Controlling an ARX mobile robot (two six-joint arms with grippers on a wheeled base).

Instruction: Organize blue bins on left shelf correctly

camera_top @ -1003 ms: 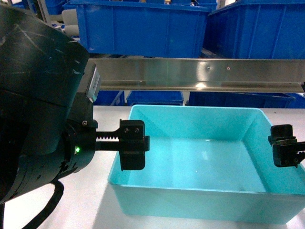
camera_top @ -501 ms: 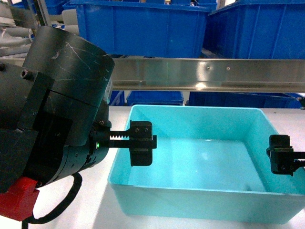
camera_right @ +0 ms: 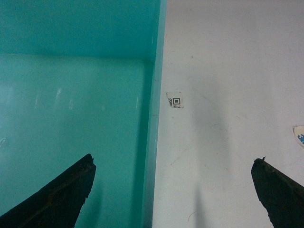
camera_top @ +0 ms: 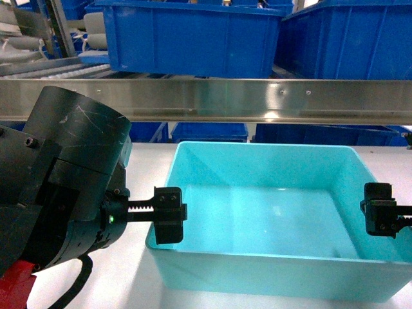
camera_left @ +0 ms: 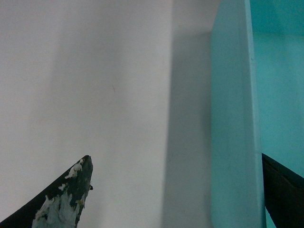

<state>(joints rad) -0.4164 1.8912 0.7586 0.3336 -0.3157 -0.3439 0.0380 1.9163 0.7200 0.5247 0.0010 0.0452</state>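
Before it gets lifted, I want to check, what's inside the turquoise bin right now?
The turquoise bin looks empty, only its bare glossy floor showing. The left gripper hides a little of its left edge.

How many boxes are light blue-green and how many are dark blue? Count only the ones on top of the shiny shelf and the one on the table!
Light turquoise bin on the white table: 1
Dark blue crates on top of the steel shelf: 2, one in the middle and one on the right
Total: 3
More dark blue shows under the rail, too hidden to count.
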